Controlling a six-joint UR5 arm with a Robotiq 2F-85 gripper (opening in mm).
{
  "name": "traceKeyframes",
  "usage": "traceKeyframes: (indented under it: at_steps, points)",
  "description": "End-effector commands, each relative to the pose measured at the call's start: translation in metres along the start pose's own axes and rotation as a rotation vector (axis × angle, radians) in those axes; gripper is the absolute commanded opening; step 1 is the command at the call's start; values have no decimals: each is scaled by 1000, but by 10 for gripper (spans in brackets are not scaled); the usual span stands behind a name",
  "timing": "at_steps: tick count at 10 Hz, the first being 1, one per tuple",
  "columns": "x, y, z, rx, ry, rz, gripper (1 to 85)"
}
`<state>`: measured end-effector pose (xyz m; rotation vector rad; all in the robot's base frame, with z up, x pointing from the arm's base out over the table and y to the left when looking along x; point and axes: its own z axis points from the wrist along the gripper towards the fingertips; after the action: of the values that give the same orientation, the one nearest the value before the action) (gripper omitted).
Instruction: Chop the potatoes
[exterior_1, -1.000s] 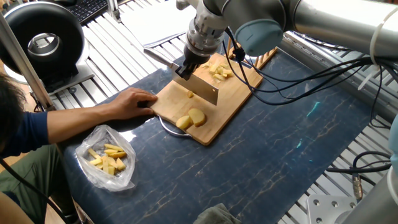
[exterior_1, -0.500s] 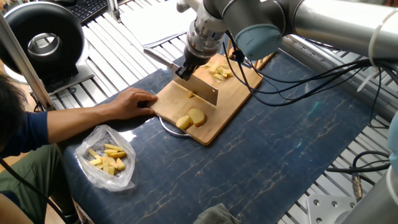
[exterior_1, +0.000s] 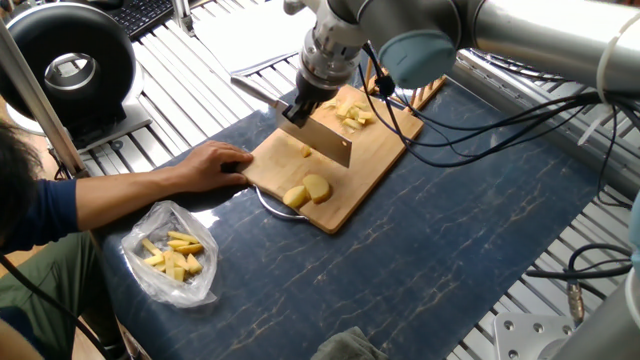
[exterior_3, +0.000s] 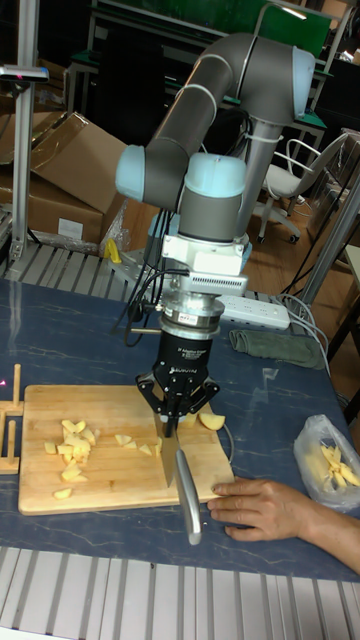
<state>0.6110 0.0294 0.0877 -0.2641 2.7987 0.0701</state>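
At the far left we see a round black fan (exterior_1: 68, 58), and near it a person's hand (exterior_1: 212, 165) lies flat against the left corner of the board (exterior_1: 375, 160), holding it. Nearer us a clear bag (exterior_1: 172, 253) of yellow pieces sits on the mat. On the board, two large potatoes (exterior_1: 308, 190) lie at the near end, several small bits sit by the blade, and a heap of cut pieces (exterior_1: 352, 115) lies at the far end. The gripper (exterior_3: 178, 421) is clamped on the knife (exterior_1: 322, 144), whose blade stands over the board between the two groups. Black cables (exterior_1: 520, 110) trail right across the dark blue mat (exterior_1: 450, 240), which covers a metal roller table (exterior_1: 190, 80). Cardboard boxes (exterior_3: 60, 170) and a chair (exterior_3: 290, 180) stand behind.
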Motion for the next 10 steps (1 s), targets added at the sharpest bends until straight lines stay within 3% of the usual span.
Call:
traceKeyframes:
  at_steps: [1,10]
  points:
    - [-1,5,-4,-13,0,17,10]
    - [-2,2,4,-4,-9,14,10]
